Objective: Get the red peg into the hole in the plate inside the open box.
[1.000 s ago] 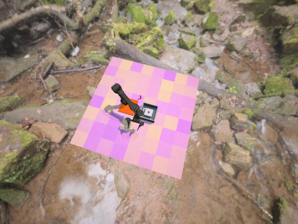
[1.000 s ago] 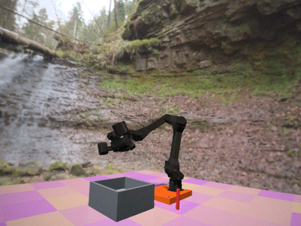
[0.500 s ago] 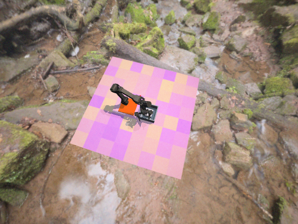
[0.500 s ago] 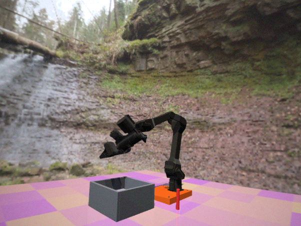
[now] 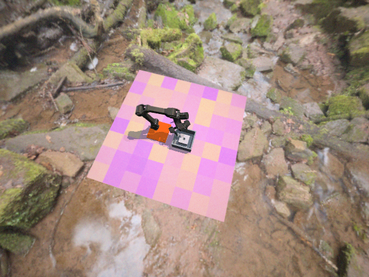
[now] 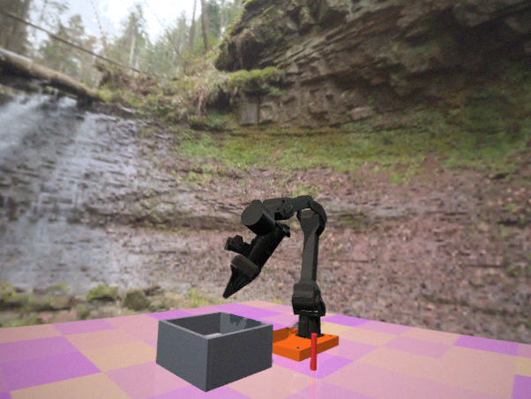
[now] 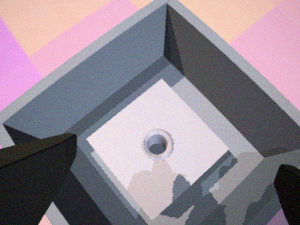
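We see the claw [image 5: 178, 129] [image 6: 226, 295] [image 7: 179, 160] wide open, with nothing inside.
Only the exterior view shows us the red peg [image 6: 313, 351], upright, well apart below it; open air separates the claw from the box's rim [image 5: 194, 141] [image 6: 240, 332] [image 7: 65, 79].

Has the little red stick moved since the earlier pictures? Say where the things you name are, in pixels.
No. In the exterior view, the red peg [image 6: 313, 351] stands upright just in front of the orange base plate [image 6: 287, 348], as before.
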